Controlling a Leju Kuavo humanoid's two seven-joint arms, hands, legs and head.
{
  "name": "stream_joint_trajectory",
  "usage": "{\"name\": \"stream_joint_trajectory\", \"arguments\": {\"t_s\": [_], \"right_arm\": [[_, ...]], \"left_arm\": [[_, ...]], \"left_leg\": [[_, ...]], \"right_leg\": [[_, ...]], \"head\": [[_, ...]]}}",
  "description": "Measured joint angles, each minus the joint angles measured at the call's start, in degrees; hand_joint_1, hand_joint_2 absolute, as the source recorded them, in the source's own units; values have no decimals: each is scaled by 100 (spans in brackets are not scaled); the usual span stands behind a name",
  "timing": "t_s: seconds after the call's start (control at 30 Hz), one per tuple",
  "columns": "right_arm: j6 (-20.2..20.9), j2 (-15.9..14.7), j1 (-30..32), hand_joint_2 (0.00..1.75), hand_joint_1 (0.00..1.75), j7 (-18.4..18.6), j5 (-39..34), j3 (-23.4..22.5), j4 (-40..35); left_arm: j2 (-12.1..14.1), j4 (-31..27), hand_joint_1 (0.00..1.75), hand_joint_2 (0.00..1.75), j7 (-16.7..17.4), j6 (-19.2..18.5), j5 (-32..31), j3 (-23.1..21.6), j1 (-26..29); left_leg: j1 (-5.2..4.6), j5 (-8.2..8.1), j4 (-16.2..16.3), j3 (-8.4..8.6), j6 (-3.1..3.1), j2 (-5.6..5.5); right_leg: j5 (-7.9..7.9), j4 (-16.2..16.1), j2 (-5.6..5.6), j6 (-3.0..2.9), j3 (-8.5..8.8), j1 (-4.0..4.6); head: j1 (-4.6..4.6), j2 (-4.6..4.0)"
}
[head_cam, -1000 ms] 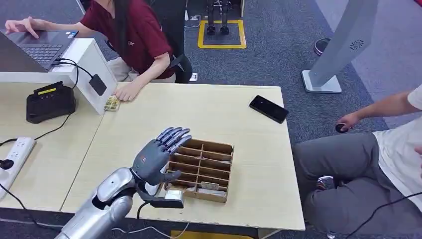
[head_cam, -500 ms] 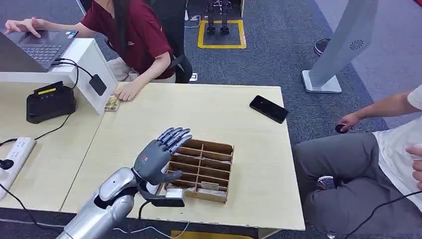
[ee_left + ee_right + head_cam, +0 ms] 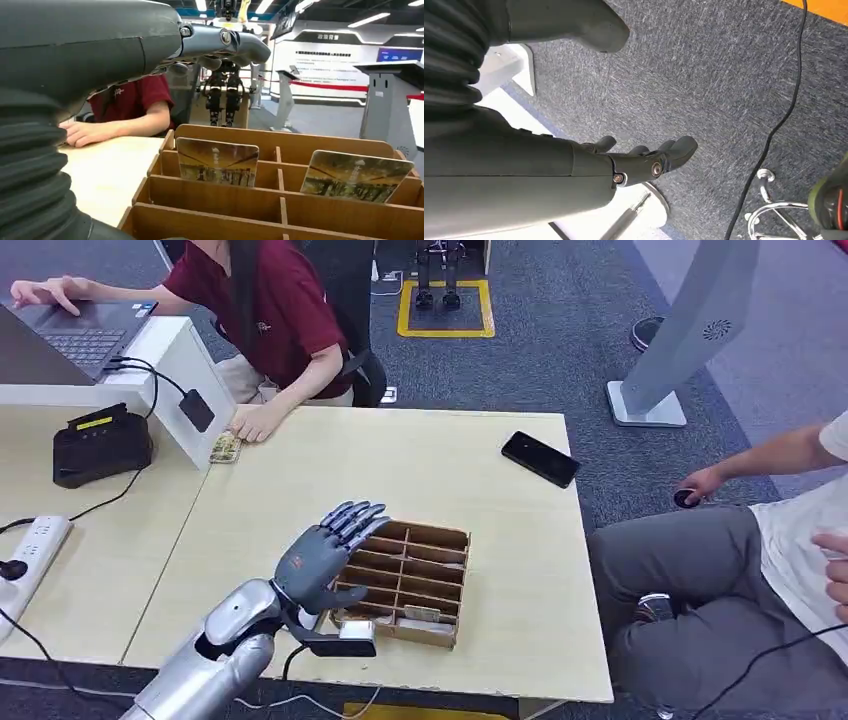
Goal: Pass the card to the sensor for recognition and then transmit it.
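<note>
The left robot hand is held empty, fingers spread, over the wooden card box, where two cards are stood upright.

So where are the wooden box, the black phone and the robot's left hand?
wooden box (image 3: 445, 582), head view, on its right-hand wall.
black phone (image 3: 540, 458), head view, middle of its screen.
left hand (image 3: 322, 555), head view, on the back of the hand.

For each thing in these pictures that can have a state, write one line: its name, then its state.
Left robot hand: open, fingers spread, above the box, holding nothing.
Right robot hand: empty, hanging over the carpet.
Wooden box: on the table, open-topped.
Cards: upright in the slots.
Phone: flat, screen dark.
Laptop: open, a person typing.
</note>
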Motion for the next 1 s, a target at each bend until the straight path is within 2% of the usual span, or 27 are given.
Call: {"name": "stream_joint_trajectory", "arguments": {"t_s": [0.23, 0.27, 0.3, 0.5, 1.0], "right_arm": [[0, 0, 0, 175, 0, 0, 0, 2, 0], [0, 0, 0, 175, 0, -2, 0, 2, 0], [-4, 0, -2, 175, 0, -2, 0, 2, 0], [-26, 0, -3, 175, 0, -4, 0, 2, 0], [-112, 2, -6, 175, 0, -96, 0, 2, 0]], "left_arm": [[-31, 57, 0, 175, 4, -2, 39, 0, -31], [-42, 76, 169, 175, 7, -4, 52, 0, -45], [-55, 96, 175, 175, 9, -7, 59, 0, -57], [-55, 147, 175, 175, 9, -142, 258, 0, -88], [48, 190, 175, 175, -35, -197, 313, 2, -85]], "left_leg": [[0, 0, 0, 0, 0, 0], [0, 0, 0, 0, 0, -1], [0, 0, 0, 0, 0, -1], [0, 0, 0, 0, 0, 0], [0, 0, 0, -1, 0, -1]], "right_leg": [[0, 0, 0, 0, 0, 0], [0, 0, -1, 0, 0, 0], [0, 0, -1, 0, 0, 0], [0, 0, 0, 0, 0, 0], [0, 0, -1, 0, 2, 0]], "head": [[0, 0], [-2, 0], [0, 0], [0, 0], [0, 0]]}}
